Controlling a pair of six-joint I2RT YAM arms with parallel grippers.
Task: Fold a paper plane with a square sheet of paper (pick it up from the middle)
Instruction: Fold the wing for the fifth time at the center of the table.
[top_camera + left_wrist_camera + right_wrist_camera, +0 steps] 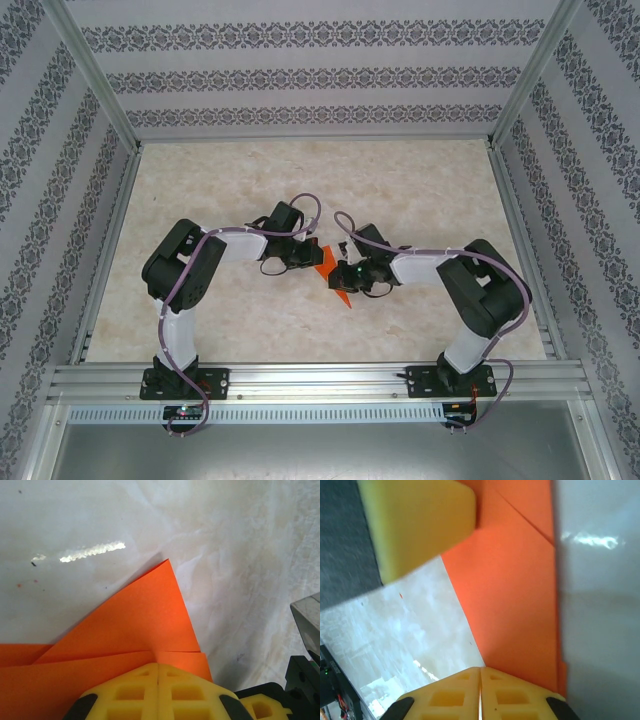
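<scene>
Top external view: left gripper (303,256) jaws pinch and right gripper (349,272) jaws let go of the part-folded square sheet of paper (325,262); next probably pressing a crease

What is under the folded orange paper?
Pale marbled table shows beside the orange paper; whatever lies directly beneath is covered, and the left gripper, shut, hides its near edge.

- Overhead shot is looking evenly bright, with soft shadows sitting under the arms (190,265).
- Glare streaks are blowing out the table (92,551): upper left in left wrist, upper right in right wrist.
- Right wrist's upper-left yellow block (415,525) is blurring out.
</scene>
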